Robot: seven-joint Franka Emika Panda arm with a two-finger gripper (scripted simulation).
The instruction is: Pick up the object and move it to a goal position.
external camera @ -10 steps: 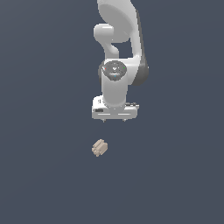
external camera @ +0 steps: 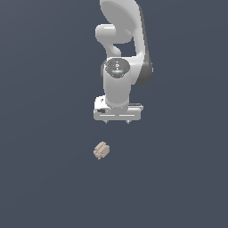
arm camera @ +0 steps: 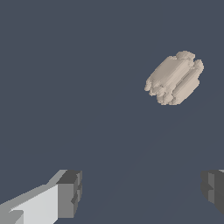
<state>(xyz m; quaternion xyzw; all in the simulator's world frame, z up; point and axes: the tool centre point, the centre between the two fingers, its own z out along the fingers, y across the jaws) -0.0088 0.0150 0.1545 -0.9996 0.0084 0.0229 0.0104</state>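
A small tan block [external camera: 101, 150] with ridged, knobbly sides is lying apart from the gripper [external camera: 117, 121], whose fingers are spread wide with nothing between them.

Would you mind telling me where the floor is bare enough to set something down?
The surface is bare on every side of the beige block, to both edges of the exterior view. The only occupied spot is the block itself, apart from the open gripper hovering above it.

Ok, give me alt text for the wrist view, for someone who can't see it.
A small beige ridged block lies on a plain dark grey surface, ahead of the open gripper. Its two dark fingertips are spread wide apart with nothing between them, clear of the block.
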